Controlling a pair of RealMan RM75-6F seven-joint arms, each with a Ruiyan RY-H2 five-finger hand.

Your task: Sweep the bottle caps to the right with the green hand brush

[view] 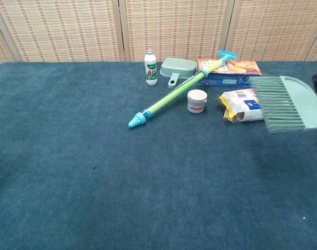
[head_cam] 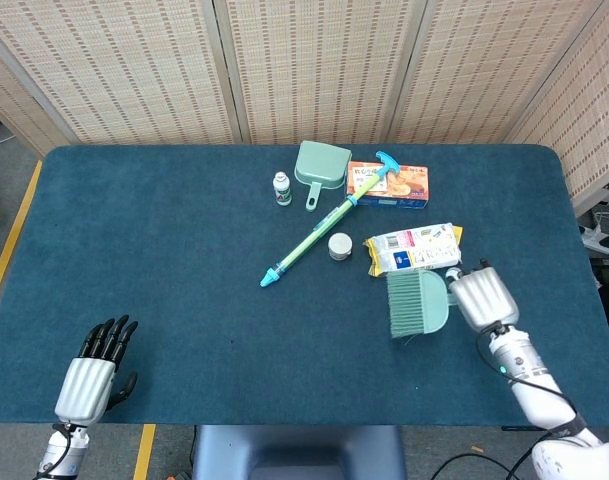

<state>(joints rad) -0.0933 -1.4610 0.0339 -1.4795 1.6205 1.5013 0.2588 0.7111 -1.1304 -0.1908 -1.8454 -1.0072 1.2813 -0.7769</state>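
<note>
Above the dark teal table (head_cam: 164, 260) the right hand holds a pale green hand brush (head_cam: 417, 303); on the table lie a matching green dustpan (head_cam: 321, 165), a lime-and-cyan water pump (head_cam: 324, 226) (orange box (head_cam: 399, 186) behind).

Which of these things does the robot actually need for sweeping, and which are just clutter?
Needed: green hand brush, held by the right hand. No bottle caps are plainly visible.

Lying about: small bottle, green dustpan, long water squirter, orange box, small white jar, snack packet. The left hand rests idle.

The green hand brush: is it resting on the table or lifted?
Lifted. The right robot hand holds the green hand brush; in the chest view its bristles hang above the table.
</note>
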